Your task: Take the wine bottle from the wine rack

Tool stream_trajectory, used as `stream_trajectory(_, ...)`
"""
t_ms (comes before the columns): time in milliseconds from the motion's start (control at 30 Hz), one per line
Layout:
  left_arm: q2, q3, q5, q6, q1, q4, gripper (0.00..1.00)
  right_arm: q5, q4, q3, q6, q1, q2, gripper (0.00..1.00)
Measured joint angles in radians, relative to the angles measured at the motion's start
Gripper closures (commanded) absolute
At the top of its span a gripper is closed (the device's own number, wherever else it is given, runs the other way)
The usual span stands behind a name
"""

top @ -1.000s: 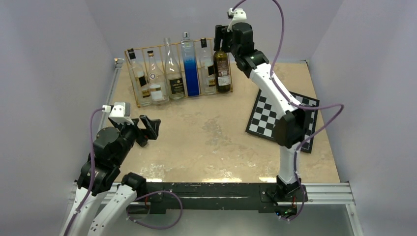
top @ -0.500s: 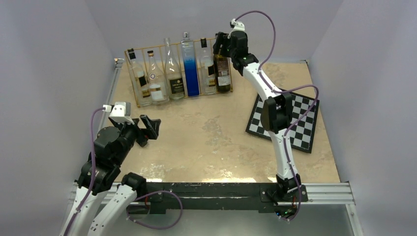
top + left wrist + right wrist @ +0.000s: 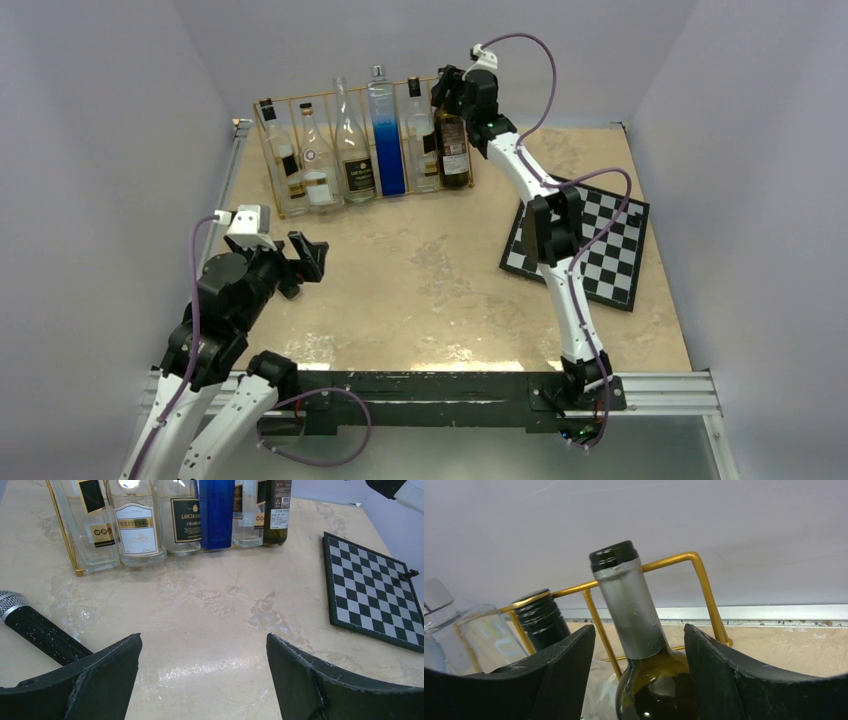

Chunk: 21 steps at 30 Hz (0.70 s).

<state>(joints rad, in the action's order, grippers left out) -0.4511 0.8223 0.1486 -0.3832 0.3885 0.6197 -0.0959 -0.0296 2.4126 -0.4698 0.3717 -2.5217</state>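
Observation:
The wine bottle [image 3: 453,150], dark green with a grey foil neck [image 3: 629,610], stands upright in the rightmost slot of the gold wire wine rack [image 3: 320,97] at the table's back. My right gripper [image 3: 450,95] is at its top. In the right wrist view my right gripper [image 3: 639,627] straddles the neck, open, with a gap on each side. The rack's wire [image 3: 704,585] runs behind the bottle. My left gripper [image 3: 305,255] hovers open and empty over the near left of the table. The left wrist view shows my left gripper [image 3: 203,636] facing the rack [image 3: 62,530].
Several other bottles fill the rack, among them a blue one [image 3: 386,140] and a black-capped one [image 3: 541,617] right beside the wine bottle. A chessboard [image 3: 580,245] lies at the right. A black microphone [image 3: 35,627] lies by my left fingers. Grey walls close in behind the rack.
The right arm has stretched out and its gripper has dropped over the wine bottle's neck, with the jaws drawing a little closer together. The left arm has barely shifted.

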Motion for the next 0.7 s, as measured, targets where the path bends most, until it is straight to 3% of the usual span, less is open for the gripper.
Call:
stream_trajectory(233, -0.011, 0.000, 0.009, 0.000, 0.000, 0.000, 0.02, -0.019, 0.016, 0.015, -0.014, -0.005, -0.032, 0.33)
stream_trajectory(700, -0.019, 0.000, 0.017, 0.000, 0.000, 0.000, 0.02, -0.013, 0.070, 0.053, -0.013, -0.013, -0.045, 0.55)
